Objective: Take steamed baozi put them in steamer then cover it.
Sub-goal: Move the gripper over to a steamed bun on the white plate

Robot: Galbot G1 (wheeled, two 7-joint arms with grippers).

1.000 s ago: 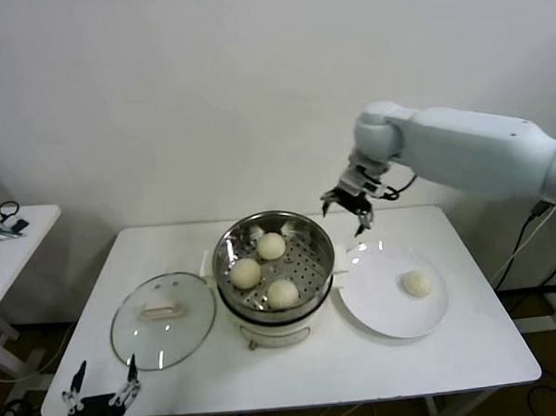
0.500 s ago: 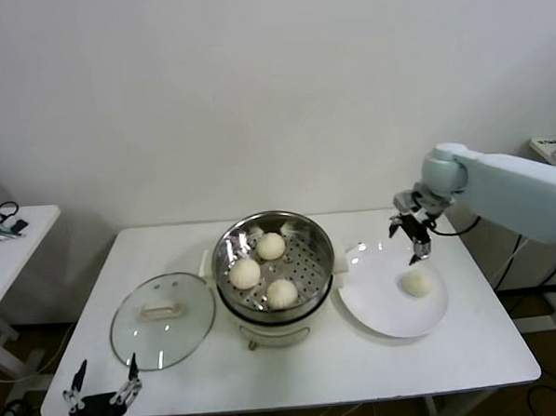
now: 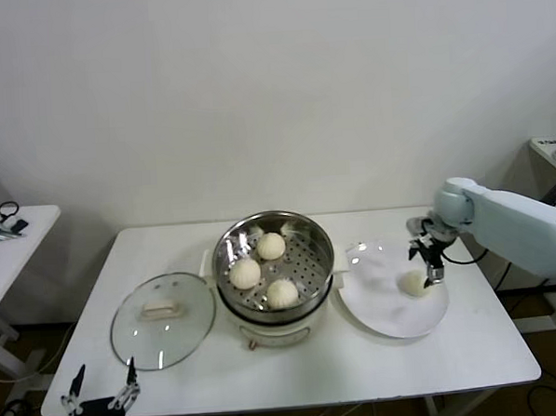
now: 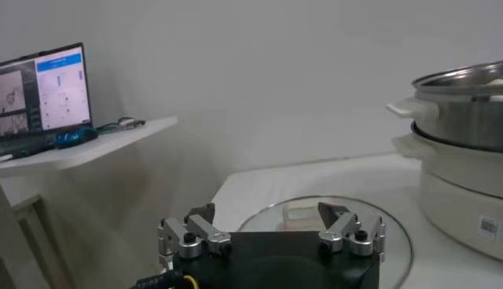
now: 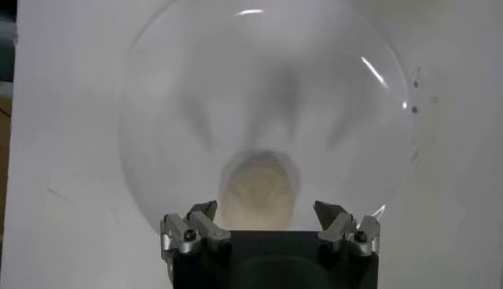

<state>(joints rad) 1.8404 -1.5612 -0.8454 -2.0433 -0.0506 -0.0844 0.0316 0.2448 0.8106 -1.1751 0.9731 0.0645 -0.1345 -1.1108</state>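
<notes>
The steamer (image 3: 307, 311) stands mid-table with three steamed baozi (image 3: 246, 273) on its perforated tray. A fourth baozi (image 3: 411, 284) lies on the white plate (image 3: 386, 309) to the right. My right gripper (image 3: 429, 268) hangs open just over that baozi; in the right wrist view the baozi (image 5: 259, 188) sits between the spread fingers of the gripper (image 5: 266, 207), not pinched. The glass cover (image 3: 163, 318) lies flat on the table left of the steamer. My left gripper (image 3: 102, 380) is parked open above the table's front left corner, facing the cover (image 4: 314, 214) and the steamer (image 4: 464, 102).
The white table (image 3: 454, 357) carries only the steamer, cover and plate. A small side table (image 3: 18, 231) with tools stands far left, and a laptop (image 4: 43, 94) sits on it in the left wrist view. A wall is close behind.
The right arm has swung from behind the steamer's right rim across and down to the plate, stopping open over the last baozi. The left arm has stayed parked.
</notes>
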